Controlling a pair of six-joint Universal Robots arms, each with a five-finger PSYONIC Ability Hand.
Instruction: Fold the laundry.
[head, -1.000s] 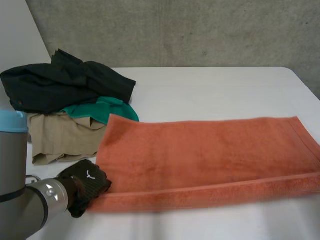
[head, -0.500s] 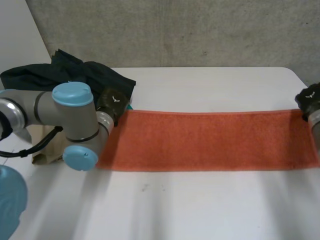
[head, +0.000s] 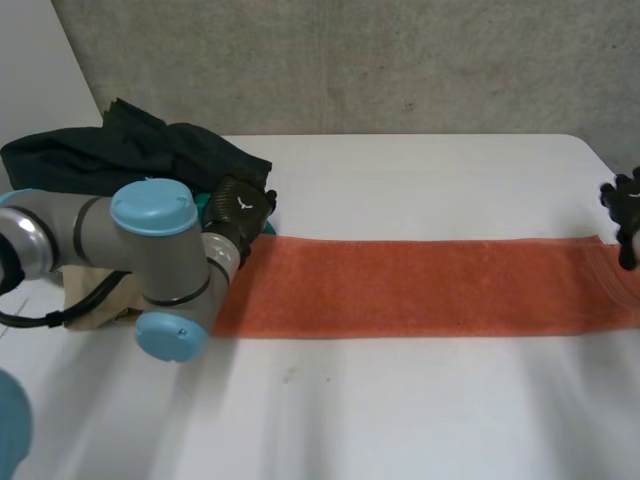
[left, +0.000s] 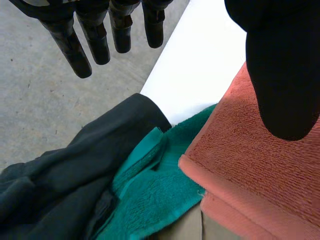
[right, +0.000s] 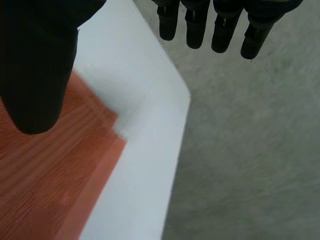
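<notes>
Now I'm hovering my left hand (head: 240, 205) and right hand (head: 628, 200) wide open; the towel (head: 420, 285), soft and limp, is wanting pinches at its far corners.

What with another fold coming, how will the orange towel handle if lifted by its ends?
Likely floppy: the orange towel lies flat, folded in layers, so its middle should sag. Probably grippy rather than slippery, given its terry pile.

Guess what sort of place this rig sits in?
Likely a lab or test bay, not a home: bare concrete wall, concrete floor, and a plain white table holding an orange towel and a heap of clothes.
</notes>
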